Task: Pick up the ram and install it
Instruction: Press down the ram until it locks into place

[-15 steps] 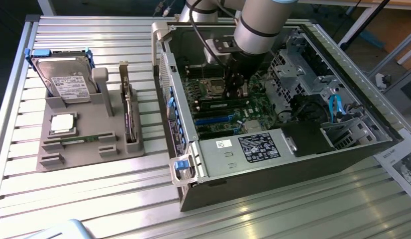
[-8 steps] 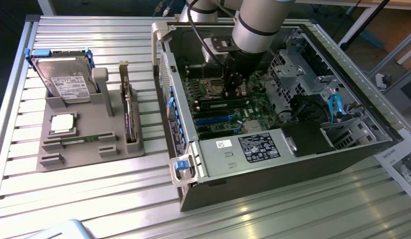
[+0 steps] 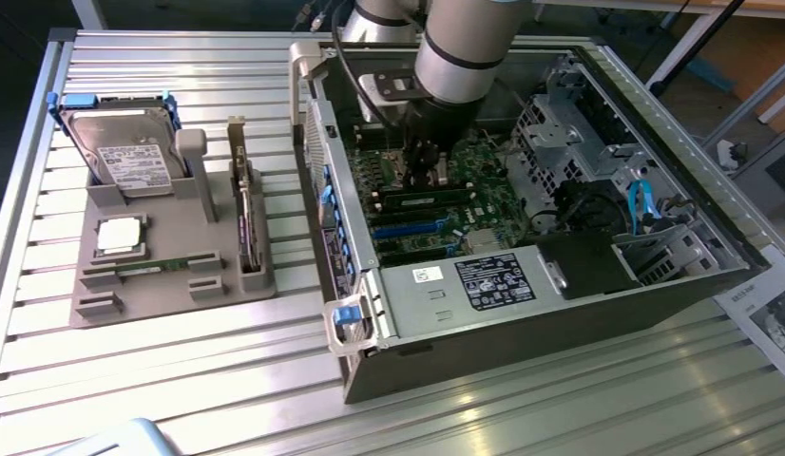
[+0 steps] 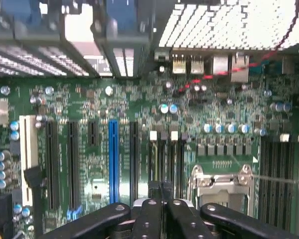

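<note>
The black claw [image 3: 425, 169] is lowered inside the open dark computer case [image 3: 532, 323], its fingers drawn tight together. In the wrist view the claw [image 4: 161, 191] has its tips pinched at a thin dark edge standing over the narrow memory slots [image 4: 164, 159] of the green motherboard [image 4: 89, 99]; whether that edge is the ram cannot be made out there. In the exterior view a slim, long green circuit-board stick, the ram [image 3: 425, 198], lies across the board directly under the claw, set along the slot just beside the tips. Next to the slots in the wrist view sit a silver processor socket frame [image 4: 222, 181] and, on the other side, a row of long black expansion slots with one blue slot [image 4: 113, 159] among them.

The grey robot arm [image 3: 463, 47] comes down into the case from above. The case lies on its side on a ribbed metal desk [image 3: 177, 399]. Well apart, toward the exterior view's left, a grey plastic parts holder [image 3: 164, 275] carries a silver hard drive [image 3: 126, 152], a small square silver processor chip [image 3: 118, 236] and an upright dark expansion card [image 3: 247, 218].
</note>
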Available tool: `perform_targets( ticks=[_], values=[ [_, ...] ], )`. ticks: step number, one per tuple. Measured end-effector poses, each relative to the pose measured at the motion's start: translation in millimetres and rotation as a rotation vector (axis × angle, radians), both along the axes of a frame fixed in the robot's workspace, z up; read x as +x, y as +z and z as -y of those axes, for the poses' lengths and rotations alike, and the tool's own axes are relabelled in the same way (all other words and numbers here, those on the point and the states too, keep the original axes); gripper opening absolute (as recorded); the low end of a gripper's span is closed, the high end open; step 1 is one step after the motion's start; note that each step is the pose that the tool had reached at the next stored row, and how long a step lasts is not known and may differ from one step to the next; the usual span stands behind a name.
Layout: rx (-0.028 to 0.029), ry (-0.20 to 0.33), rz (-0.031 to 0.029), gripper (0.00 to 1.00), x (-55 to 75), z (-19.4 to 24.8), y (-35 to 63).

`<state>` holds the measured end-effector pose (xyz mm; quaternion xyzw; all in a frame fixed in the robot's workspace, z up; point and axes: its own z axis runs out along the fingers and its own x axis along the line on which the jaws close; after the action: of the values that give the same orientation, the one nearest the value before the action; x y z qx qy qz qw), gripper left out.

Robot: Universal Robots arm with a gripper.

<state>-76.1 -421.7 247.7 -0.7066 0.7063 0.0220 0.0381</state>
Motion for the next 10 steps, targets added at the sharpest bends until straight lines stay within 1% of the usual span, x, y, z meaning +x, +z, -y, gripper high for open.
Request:
perform_targets(
  ticks=[3,6,10],
  values=[
    [-0.0001,0.0,0.0012,0.1,-6.7,0.0,-0.4],
    [-0.0001,0.0,0.0025,0.1,-16.9,0.0,-0.9],
    [-0.0001,0.0,0.0033,0.1,-23.2,0.0,-1.2]
  ],
)
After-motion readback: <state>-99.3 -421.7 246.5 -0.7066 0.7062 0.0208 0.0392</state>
